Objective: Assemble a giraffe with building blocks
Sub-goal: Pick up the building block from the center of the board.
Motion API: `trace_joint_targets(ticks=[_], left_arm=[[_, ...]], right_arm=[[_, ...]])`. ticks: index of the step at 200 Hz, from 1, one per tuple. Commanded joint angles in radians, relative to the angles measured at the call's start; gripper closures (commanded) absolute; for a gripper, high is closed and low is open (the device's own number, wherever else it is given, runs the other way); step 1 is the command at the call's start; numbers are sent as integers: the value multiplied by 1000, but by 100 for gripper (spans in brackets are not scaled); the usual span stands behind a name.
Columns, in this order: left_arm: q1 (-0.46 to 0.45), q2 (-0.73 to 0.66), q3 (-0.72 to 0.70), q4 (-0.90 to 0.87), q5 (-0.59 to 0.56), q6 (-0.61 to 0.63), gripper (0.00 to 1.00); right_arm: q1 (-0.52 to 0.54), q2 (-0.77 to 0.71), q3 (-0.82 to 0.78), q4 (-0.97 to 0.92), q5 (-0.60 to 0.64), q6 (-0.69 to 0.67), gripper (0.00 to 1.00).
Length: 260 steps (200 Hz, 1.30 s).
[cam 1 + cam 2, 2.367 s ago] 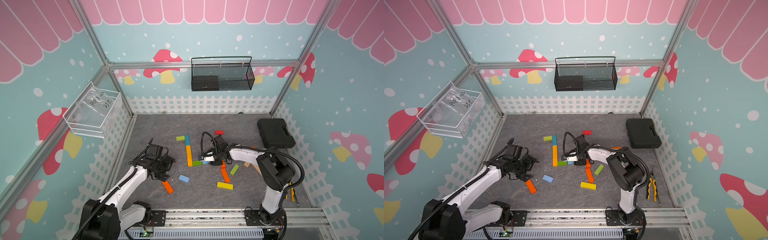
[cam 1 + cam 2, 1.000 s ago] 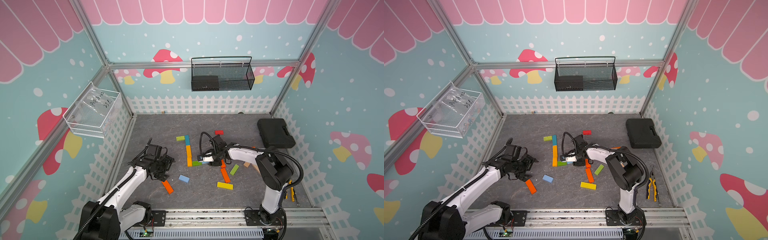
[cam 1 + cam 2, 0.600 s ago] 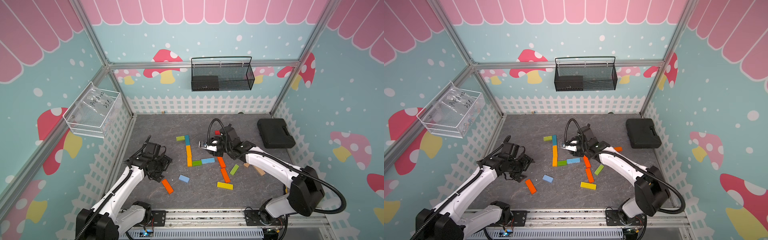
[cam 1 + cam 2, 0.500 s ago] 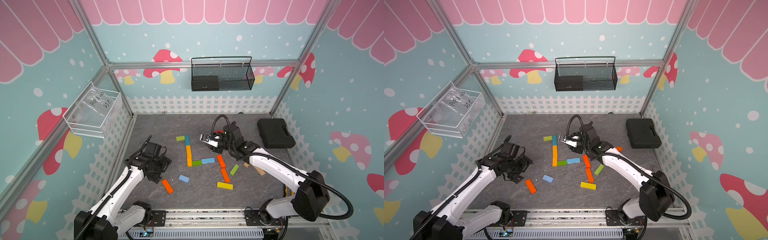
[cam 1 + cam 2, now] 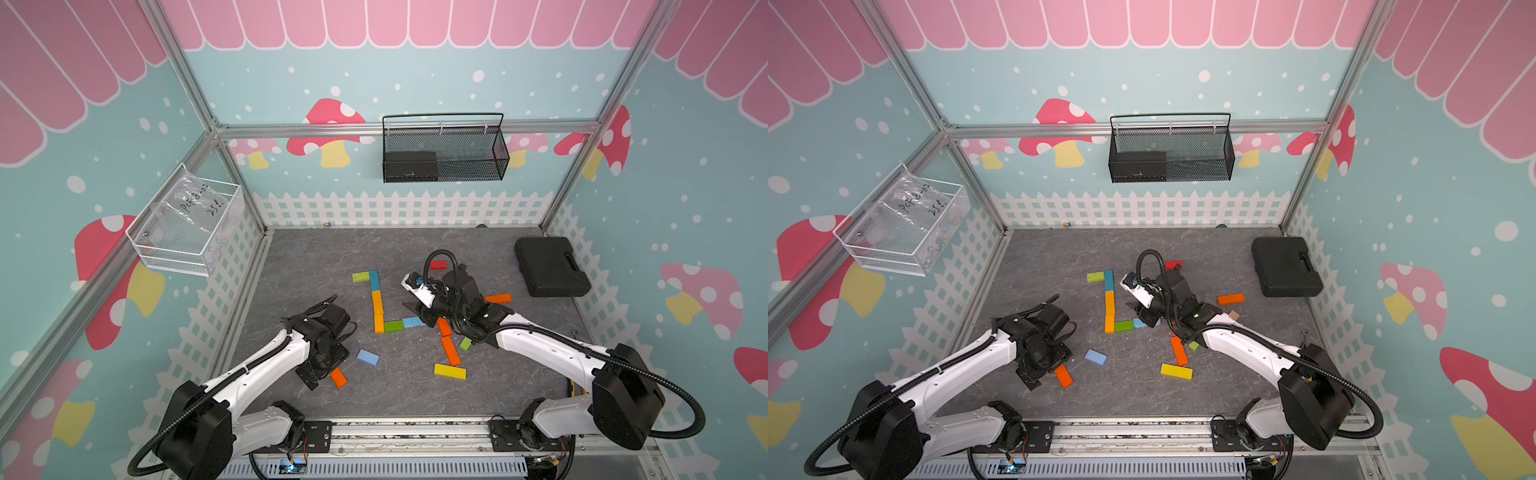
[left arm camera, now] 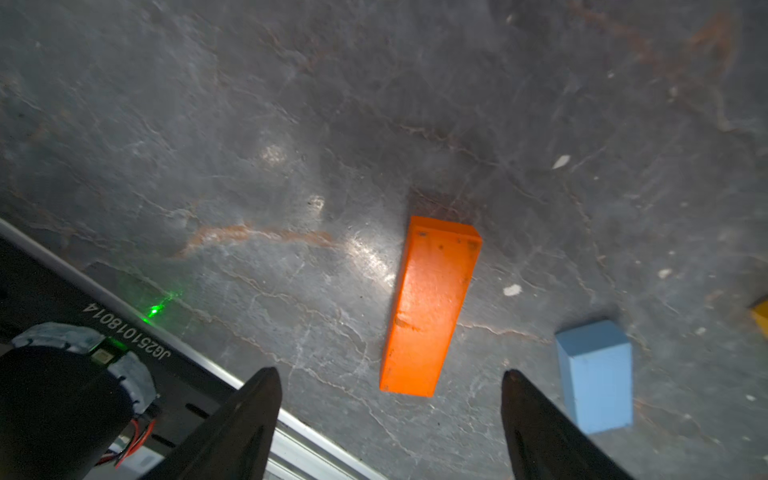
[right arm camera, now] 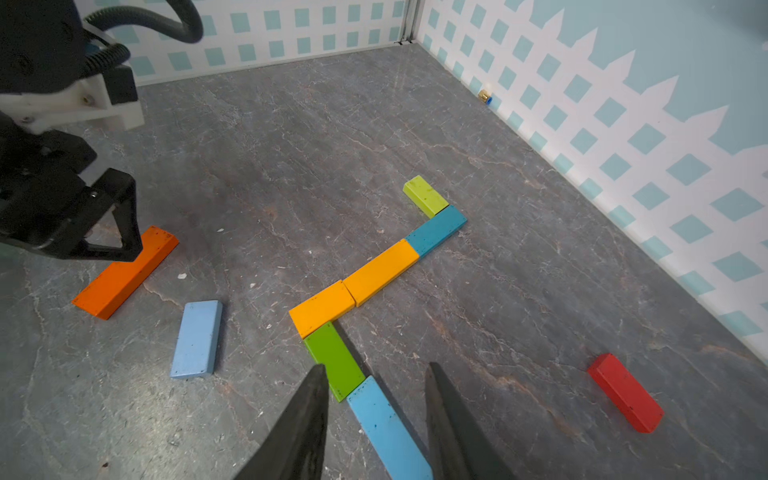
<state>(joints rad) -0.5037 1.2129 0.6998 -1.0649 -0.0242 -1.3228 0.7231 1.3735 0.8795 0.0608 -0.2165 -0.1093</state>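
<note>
We see our left end effector [image 6: 389, 371] hanging wide open and empty above an orange block [image 6: 430, 307] that lies flat on the grey worktop [image 6: 291, 124]. Our right end effector [image 7: 375, 365], jaws narrowly apart, hovers well above a light-blue block [image 7: 386, 428] that butts against a green block [image 7: 334, 361].

Bench [image 6: 249, 124] looked like grey veined slate, slightly shiny under light. Orange block [image 6: 430, 307] had satin paint, scuffed at corners; light blue block [image 6: 596, 374] was matt. Black case [image 5: 548, 266] looked like matt plastic, basket [image 5: 457, 153] black metal mesh, frame rail [image 5: 395, 129] bare aluminium.
</note>
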Motion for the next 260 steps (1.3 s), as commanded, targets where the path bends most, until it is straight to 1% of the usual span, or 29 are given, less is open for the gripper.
trace_joint_targets(ticks=[1,31,67,102,140,161,167,182,199,217,240,260], left_arm=[[-17,22,-57,78,-15,-48,20],[-25,55,-96,159,4,-47,26],[-29,74,-96,205,4,-36,26],[-30,84,-92,217,6,-31,29],[-32,75,-98,226,14,-31,41],[-36,53,-89,226,25,-34,54],[-38,43,-87,223,27,-37,56],[-45,13,-81,200,24,-47,57],[-49,-21,-80,167,17,-54,62],[-48,-46,-97,154,5,-63,65],[-48,-36,-103,168,7,-62,69],[-48,-8,-95,188,13,-53,69]], right_arm=[[20,-29,-22,40,8,43,60],[30,-12,-28,42,5,54,60],[45,5,-14,42,1,63,61],[55,17,-2,42,8,65,62],[62,30,7,42,12,61,64],[68,41,10,42,11,59,65],[69,43,10,41,11,59,65],[73,48,12,40,14,57,66],[74,52,15,40,13,56,66],[77,60,20,42,8,58,67],[85,75,30,40,2,65,68],[97,86,32,40,0,72,68]])
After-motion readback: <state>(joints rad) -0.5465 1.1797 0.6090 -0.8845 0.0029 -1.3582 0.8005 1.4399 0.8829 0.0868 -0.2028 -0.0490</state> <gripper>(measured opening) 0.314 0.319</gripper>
